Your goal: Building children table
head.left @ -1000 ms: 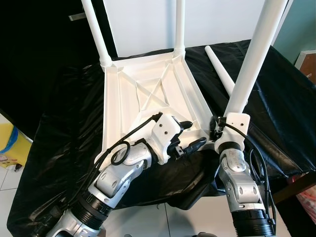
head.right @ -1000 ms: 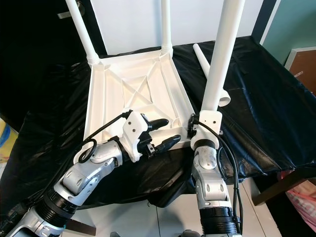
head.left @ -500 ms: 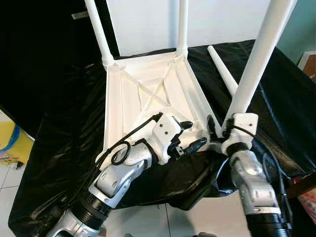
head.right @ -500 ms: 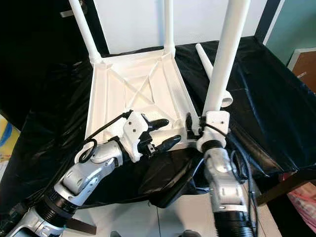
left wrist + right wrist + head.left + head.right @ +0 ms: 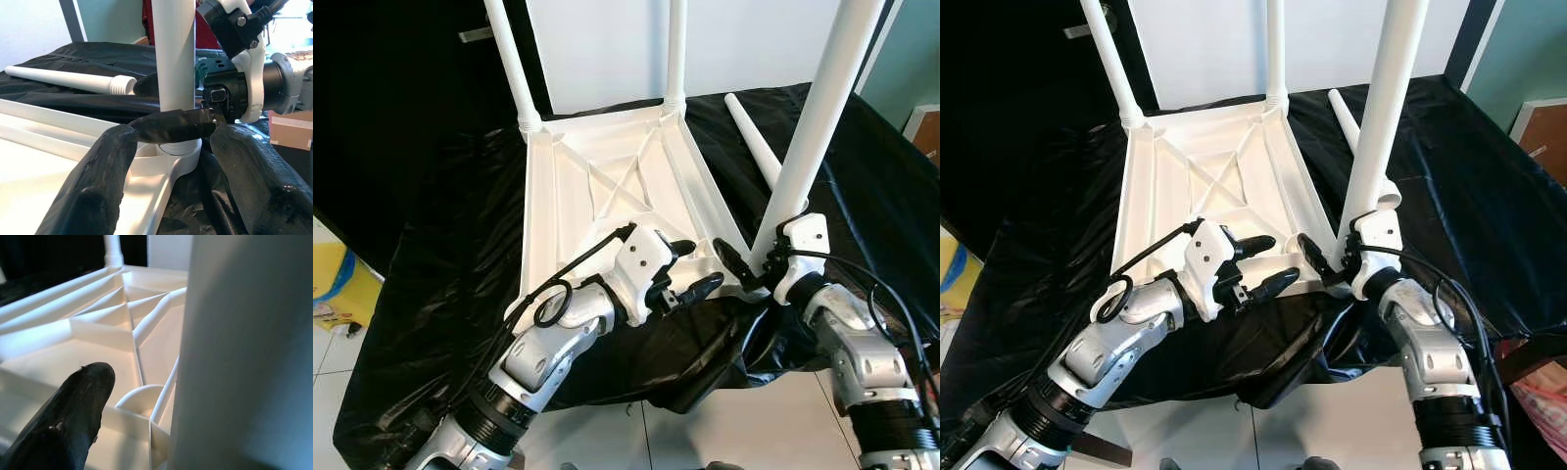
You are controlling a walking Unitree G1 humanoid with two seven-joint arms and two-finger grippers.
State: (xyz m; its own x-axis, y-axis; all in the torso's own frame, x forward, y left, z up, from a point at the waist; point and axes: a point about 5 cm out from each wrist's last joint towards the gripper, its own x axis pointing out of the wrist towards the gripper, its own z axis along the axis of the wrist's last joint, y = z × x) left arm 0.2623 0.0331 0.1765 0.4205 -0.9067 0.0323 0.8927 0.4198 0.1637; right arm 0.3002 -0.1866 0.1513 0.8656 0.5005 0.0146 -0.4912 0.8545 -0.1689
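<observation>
Right end effector (image 5: 749, 266) apparently clamped around upright white leg (image 5: 808, 137)

Head views bright and evenly lit, sharp, no motion blur. White tabletop (image 5: 607, 196) close to overexposed, rib detail still readable. Black plastic sheet (image 5: 440, 245) on the desk throws small specular glints along its wrinkles; upper left falls into deep black with no detail. White wall (image 5: 1332, 39) behind is flat and bright. Slight wide-angle bend toward frame edges. Left wrist view well lit, background sharp, near claw fingers (image 5: 98, 186) soft. Right wrist view dimmer, warm cast, near finger (image 5: 68, 421) and table leg (image 5: 249, 352) heavily out of focus.
</observation>
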